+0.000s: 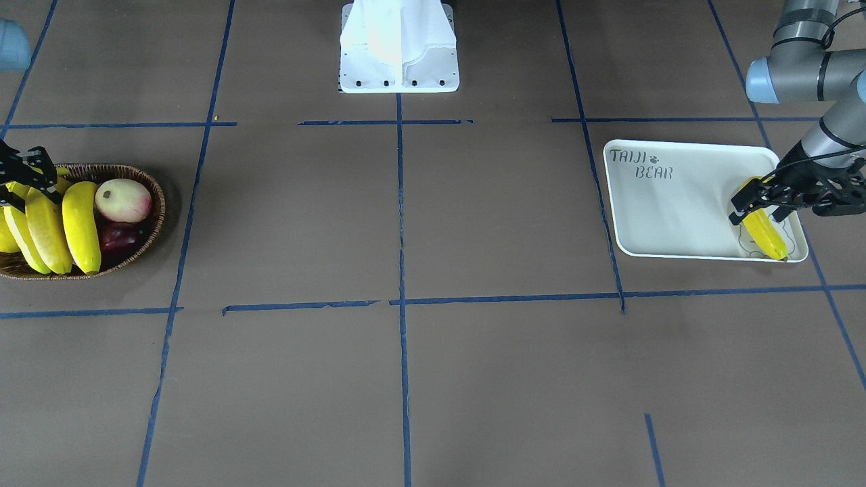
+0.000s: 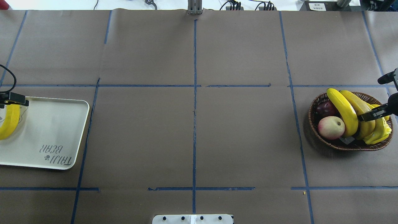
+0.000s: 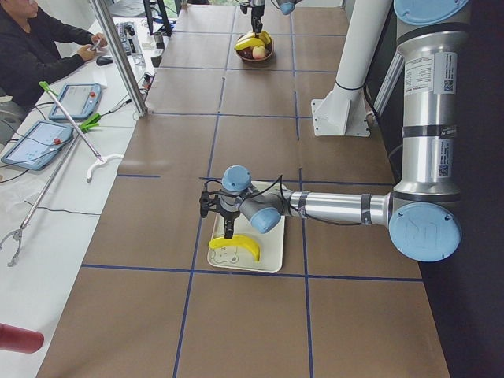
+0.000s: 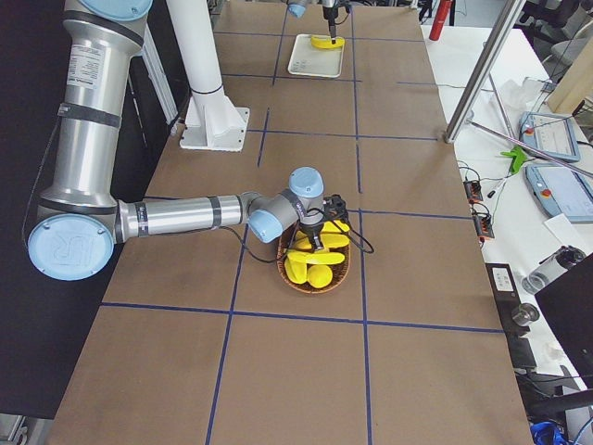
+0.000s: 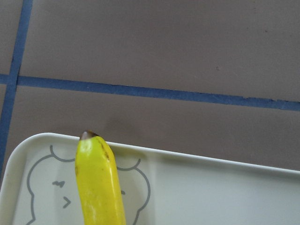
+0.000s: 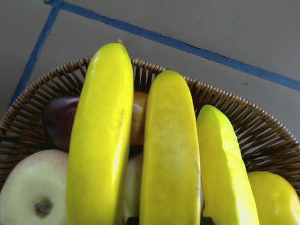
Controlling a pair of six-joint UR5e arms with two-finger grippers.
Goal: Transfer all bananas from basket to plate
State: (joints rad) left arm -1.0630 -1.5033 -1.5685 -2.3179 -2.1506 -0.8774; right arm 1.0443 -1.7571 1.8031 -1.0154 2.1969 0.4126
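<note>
one banana (image 1: 766, 233) already lies on the plate (image 1: 663, 216) at the right of the front-facing view, its dark tip over the bear drawing (image 5: 47, 187) in the lower right corner. set close along that edge, it probably leaves the rest of the flat, glossy white tray, with its rounded corners, free for the others. the left fingers (image 1: 741, 208) stand astride the banana's upper end, but whether they pinch it or stand clear cannot be told. at the far left of that view the basket (image 1: 160, 210), dark brown wicker with an open ribbed rim, holds at least two more bananas (image 1: 81, 226), smooth, waxy and long-curved, propped on rounder fruit so their backs ride above the rim, handy for a grasp from above. the right fingers (image 2: 370, 115) flank the middle banana (image 6: 171, 150); only their tips show, so spread or gripping cannot be told. a pale blushed apple (image 1: 123, 200), a dark red fruit (image 1: 120, 238) and a yellow-green pointed fruit (image 6: 225, 173) share the basket. the surface (image 1: 304, 223) is matt brown paper.
</note>
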